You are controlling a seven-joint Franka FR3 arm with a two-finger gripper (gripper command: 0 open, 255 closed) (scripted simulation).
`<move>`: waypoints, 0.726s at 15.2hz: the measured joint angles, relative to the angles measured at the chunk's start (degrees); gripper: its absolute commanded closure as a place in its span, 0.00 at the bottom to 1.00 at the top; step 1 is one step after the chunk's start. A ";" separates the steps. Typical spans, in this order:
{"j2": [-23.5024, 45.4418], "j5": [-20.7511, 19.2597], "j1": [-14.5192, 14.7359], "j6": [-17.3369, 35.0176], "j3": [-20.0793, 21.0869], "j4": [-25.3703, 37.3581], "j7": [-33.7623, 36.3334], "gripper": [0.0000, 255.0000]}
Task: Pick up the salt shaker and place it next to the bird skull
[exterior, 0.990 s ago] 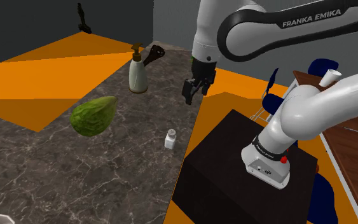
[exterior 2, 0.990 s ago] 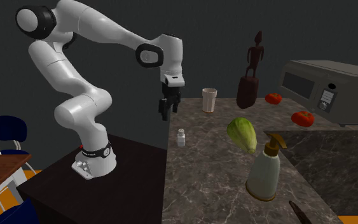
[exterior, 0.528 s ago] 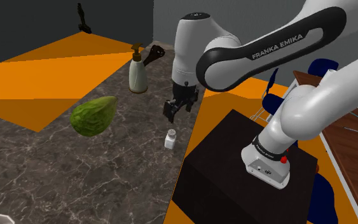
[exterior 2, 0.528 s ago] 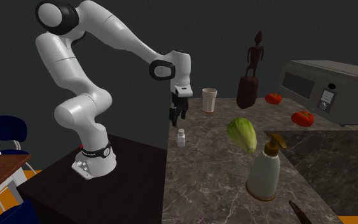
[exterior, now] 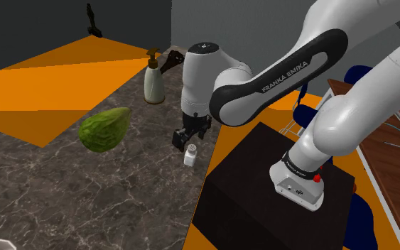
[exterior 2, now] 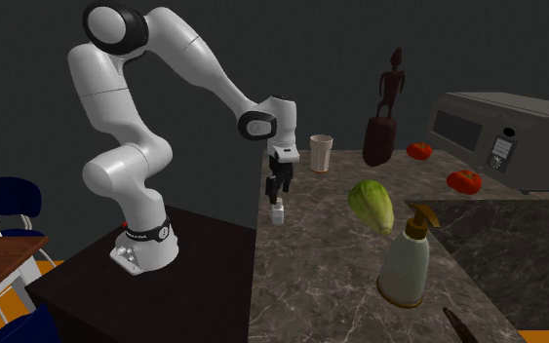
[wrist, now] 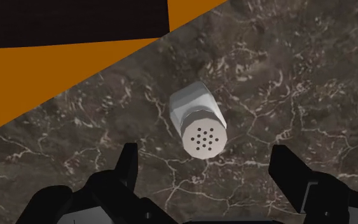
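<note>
The salt shaker (exterior: 190, 155) (exterior 2: 278, 212) is small and white with a perforated cap, and it stands upright on the dark marble counter near the edge by the stand. My black gripper (exterior: 185, 140) (exterior 2: 276, 194) hovers just above it and is open. In the wrist view the shaker (wrist: 198, 121) lies ahead of the gripper (wrist: 206, 158), between the lines of the two spread fingers (wrist: 128, 159), which do not touch it. A dark brown pointed object, apparently the bird skull (exterior: 170, 62) (exterior 2: 457, 324), lies behind the pump bottle at the counter's far end.
A beige pump bottle (exterior: 154, 79) (exterior 2: 406, 258) and a green leafy vegetable (exterior: 104, 128) (exterior 2: 372, 205) sit on the counter. A cup (exterior 2: 320, 153), a dark figurine (exterior 2: 383, 112), two tomatoes (exterior 2: 464, 181) and a microwave (exterior 2: 516, 127) stand farther along. The black stand (exterior: 262, 185) borders the counter edge.
The arm has swung down and toward the shoulder view's left, bringing the open gripper from well above the counter edge to just over the salt shaker. The shaker has not moved.
</note>
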 measured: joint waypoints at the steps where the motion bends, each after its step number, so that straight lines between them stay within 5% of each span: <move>1: 0.75 -0.45 -0.16 0.95 0.21 -0.27 0.37 0.00; 9: 2.90 -1.88 -0.59 3.43 0.74 -0.80 1.52 0.00; 10: 2.90 -1.88 -0.59 3.43 0.74 -0.80 1.52 1.00; 11: 2.90 -1.88 -0.59 3.43 0.74 -0.80 1.52 1.00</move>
